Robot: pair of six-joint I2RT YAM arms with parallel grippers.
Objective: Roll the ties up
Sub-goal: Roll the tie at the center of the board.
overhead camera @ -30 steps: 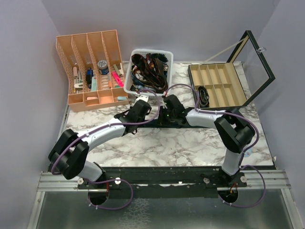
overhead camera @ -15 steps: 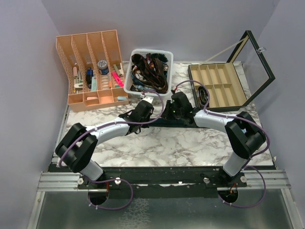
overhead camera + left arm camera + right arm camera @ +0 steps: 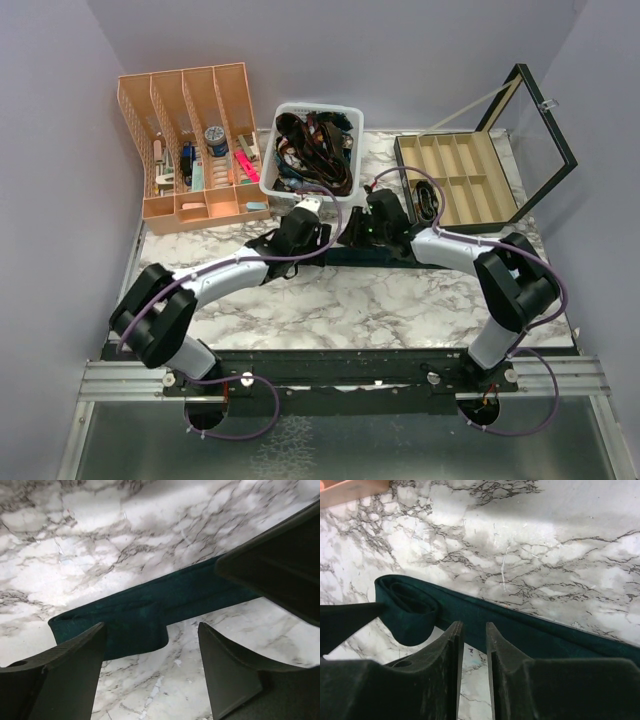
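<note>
Lilac walls (image 3: 60, 150) close round a white marble table (image 3: 330, 300), which is the biggest thing in the top view. At its far edge stand three containers in a row: an orange desk organiser (image 3: 190, 208) on the left, a white basket (image 3: 271, 165) in the middle with a heap of tangled ties (image 3: 310, 150) inside, and on the right a divided box (image 3: 470, 190) with its glass lid (image 3: 540, 140) raised.

Both arms reach to the middle of the table, just in front of the basket, and their heads are very near to each other. Between and under them the dark teal tie (image 3: 530, 630) lies flat across the marble. Its left end is turned over into a small, loose beginning of a roll (image 3: 407, 607).

The left gripper (image 3: 152, 645) is spread wide, one finger on each side of this folded end, and it pinches nothing. The right gripper (image 3: 474, 630) hangs over the flat band with its fingers almost together; a thin slit shows between them, with only cloth and marble seen through it, so I judge that it grips nothing.

My worry is that nothing holds the roll now. The fabric may spring back and unroll. Smooth marble may also let the band slide instead of turning. Because the heads are so close, a careless move could knock one against the other.
</note>
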